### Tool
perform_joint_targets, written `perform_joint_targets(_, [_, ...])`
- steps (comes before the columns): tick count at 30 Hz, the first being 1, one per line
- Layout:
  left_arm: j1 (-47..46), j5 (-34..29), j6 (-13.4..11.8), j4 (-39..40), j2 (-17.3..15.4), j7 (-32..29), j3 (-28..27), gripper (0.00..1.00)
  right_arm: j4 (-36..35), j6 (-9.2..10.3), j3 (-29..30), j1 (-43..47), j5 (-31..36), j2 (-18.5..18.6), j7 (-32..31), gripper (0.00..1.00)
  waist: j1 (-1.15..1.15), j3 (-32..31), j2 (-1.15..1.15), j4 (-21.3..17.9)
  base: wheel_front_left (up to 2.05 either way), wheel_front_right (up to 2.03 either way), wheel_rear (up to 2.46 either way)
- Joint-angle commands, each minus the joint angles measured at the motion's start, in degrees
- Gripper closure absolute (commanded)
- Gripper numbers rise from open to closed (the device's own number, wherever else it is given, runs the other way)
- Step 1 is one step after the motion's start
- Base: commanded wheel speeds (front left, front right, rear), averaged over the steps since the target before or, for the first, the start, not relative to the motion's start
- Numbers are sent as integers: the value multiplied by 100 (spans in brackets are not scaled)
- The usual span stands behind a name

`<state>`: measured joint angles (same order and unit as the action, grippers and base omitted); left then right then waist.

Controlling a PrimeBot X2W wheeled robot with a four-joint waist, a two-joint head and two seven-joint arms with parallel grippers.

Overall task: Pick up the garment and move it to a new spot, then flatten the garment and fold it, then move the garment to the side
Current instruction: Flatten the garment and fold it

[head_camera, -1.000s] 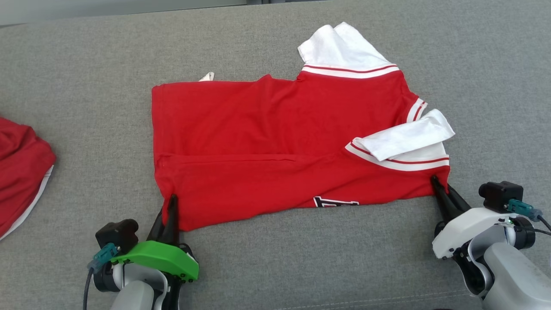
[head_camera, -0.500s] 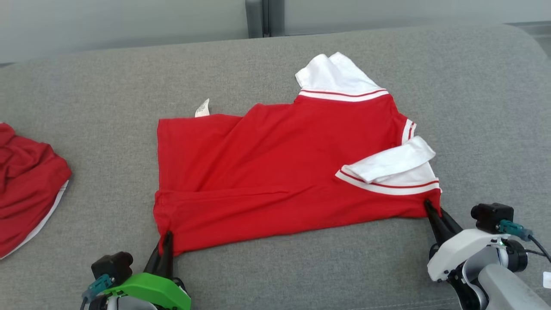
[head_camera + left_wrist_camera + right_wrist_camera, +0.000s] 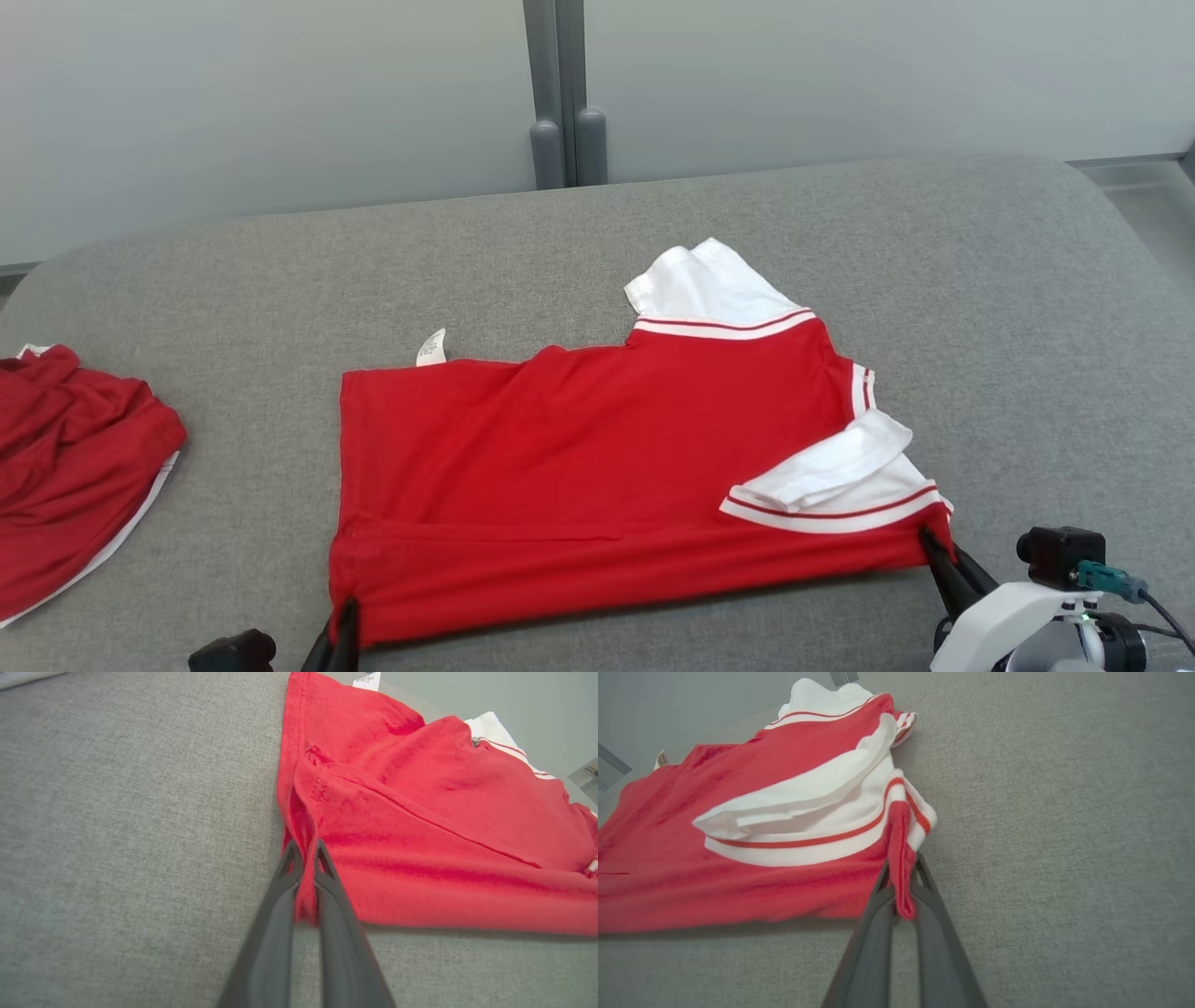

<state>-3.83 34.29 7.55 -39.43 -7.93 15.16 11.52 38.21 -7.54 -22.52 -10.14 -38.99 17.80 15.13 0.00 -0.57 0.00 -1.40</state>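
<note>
The garment [image 3: 597,467] is a red shirt with white, red-striped sleeves, lying folded lengthwise on a grey cushion. My left gripper [image 3: 347,611] is shut on its near left corner; the left wrist view shows red cloth [image 3: 420,826] pinched between my left gripper's [image 3: 306,851] dark fingers. My right gripper [image 3: 926,539] is shut on the near right corner, below the white sleeve [image 3: 831,471]. In the right wrist view a red fold of the garment [image 3: 761,826] hangs between my right gripper's [image 3: 901,868] fingers.
A second red garment [image 3: 70,467] lies crumpled at the cushion's left edge. The grey cushion [image 3: 1027,327] spreads wide to the right and behind the shirt. A pale wall with a grey post [image 3: 555,93] rises behind the cushion.
The head camera has tilted up, so the wall shows and everything sits lower. Both grippers have drawn the near edge toward me; the black lettering on the shirt's near edge no longer shows.
</note>
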Motion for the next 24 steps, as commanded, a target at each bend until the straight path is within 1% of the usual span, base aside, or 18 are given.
perform_joint_targets(1, [77, -70, -15, -37, -16, -2, -13, 100, 36, 12, 2, 125, -52, 70, -3, 100, 0, -48, 0, -3, 0, 0, 0])
perform_joint_targets(2, [78, -98, -15, -56, 20, -2, -22, 100, 62, 12, -11, 150, -64, 63, -3, 100, 0, -32, 0, 5, 0, 0, 0])
perform_joint_targets(3, [78, -126, -15, -97, 63, -2, -15, 89, 71, 12, -18, 154, -57, 52, -3, 100, 0, -14, 0, 8, 0, 0, 0])
perform_joint_targets(4, [62, -159, -15, -101, 93, -2, -31, 66, 79, 12, -19, 147, -35, 39, -3, 100, 0, 12, 0, 8, 0, 0, 0])
perform_joint_targets(5, [46, -189, -15, -97, 116, -2, -54, 27, 103, 12, -19, 133, -16, 19, -3, 70, 0, 41, 0, 3, 0, 0, 0])
perform_joint_targets(6, [40, -222, -15, -103, 142, -2, -75, 0, 112, 12, -4, 103, 15, 9, -3, 0, 0, 62, 0, 1, 0, 0, 0])
perform_joint_targets(10, [22, -357, -15, -69, 208, -2, -194, 0, 62, 11, 94, 16, 129, -26, -3, 0, 0, 107, 0, -2, 0, 0, 0])
perform_joint_targets(15, [158, -830, -78, 276, 302, -3, -647, 0, -277, 10, 426, 87, 432, -71, -3, 0, 0, 116, 0, 28, 0, 0, 0])
perform_joint_targets(17, [222, -967, -73, 357, 351, -4, -791, 0, -462, 10, 444, 195, 520, -176, -3, 0, 0, 112, 0, 42, 0, 0, 0])
perform_joint_targets(19, [238, -1093, -60, 420, 394, -3, -891, 0, -639, 10, 377, 262, 534, -258, -3, 0, 0, 114, 0, 49, 0, 0, 0])
perform_joint_targets(21, [274, -1178, -45, 460, 438, -3, -944, 0, -757, 10, 184, 322, 530, -310, -3, 0, 0, 124, 0, 63, 0, 0, 0])
perform_joint_targets(24, [299, -1248, -26, 488, 461, -4, -991, 0, -798, 10, -87, 353, 421, -389, -3, 0, 0, 155, 0, 82, 0, 0, 0])
